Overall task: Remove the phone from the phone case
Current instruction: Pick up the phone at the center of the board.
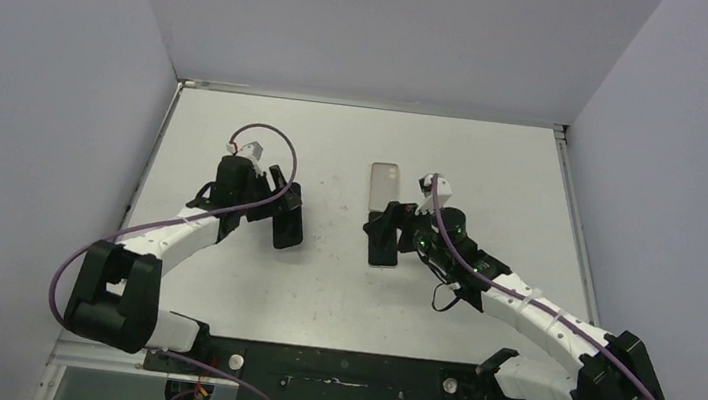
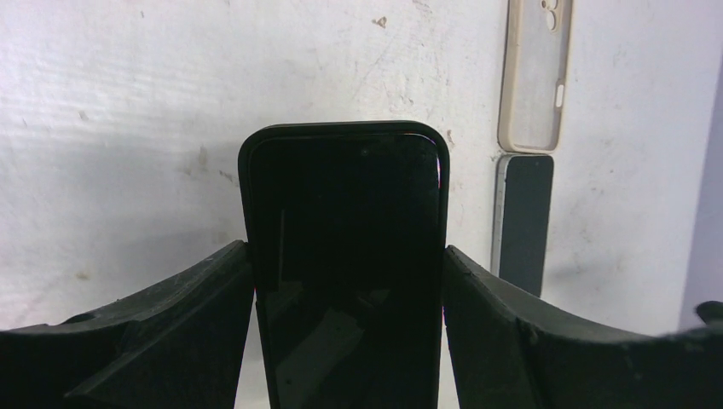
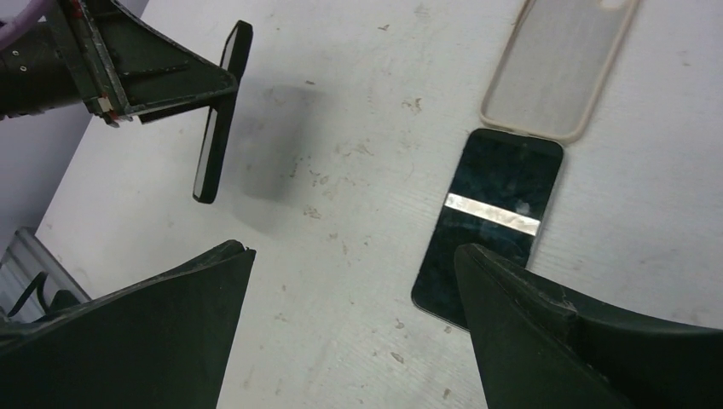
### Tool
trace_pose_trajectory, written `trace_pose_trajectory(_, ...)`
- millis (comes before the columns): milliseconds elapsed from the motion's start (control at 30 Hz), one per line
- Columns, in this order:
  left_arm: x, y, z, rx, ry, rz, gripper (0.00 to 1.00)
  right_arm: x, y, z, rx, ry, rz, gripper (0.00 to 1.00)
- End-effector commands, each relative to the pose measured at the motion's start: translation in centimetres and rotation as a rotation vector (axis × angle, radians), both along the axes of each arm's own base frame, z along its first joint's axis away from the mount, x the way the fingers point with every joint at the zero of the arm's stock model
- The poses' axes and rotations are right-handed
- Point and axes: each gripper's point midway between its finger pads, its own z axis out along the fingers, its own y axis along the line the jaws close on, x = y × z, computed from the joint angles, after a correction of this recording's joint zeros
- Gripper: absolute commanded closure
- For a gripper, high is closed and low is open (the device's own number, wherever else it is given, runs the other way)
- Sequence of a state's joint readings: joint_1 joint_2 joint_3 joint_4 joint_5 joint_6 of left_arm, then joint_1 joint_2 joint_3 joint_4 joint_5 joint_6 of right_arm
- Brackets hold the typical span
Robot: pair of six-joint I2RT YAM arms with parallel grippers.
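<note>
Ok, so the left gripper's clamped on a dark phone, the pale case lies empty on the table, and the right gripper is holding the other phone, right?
Not quite. The right gripper is open and holds nothing; the other phone lies flat on the table next to the pale case, as the right wrist view shows. The rest is right.

text: none readable | labels: none | brands: none | numbers: none

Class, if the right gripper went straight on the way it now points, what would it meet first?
Probably bare table: the right gripper is open over it. One finger might clip the flat phone, though depth is unclear.
</note>
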State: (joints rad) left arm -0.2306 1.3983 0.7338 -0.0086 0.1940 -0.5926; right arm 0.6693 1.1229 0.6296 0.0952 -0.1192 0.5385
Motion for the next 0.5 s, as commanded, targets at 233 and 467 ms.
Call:
trace_pose_trajectory(233, -1.0, -2.1, 6.5, -0.367, -0.121, 0.202, 0.96, -1.8, 8.9, 1.4, 0.218, 0.016, 0.206, 0.09)
trace_pose_trajectory(467, -2.1, -2.7, 7.2, -0.469, -0.111, 0.254, 0.99, -2.9, 12.7, 1.6, 0.230, 0.023, 0.300, 0.10)
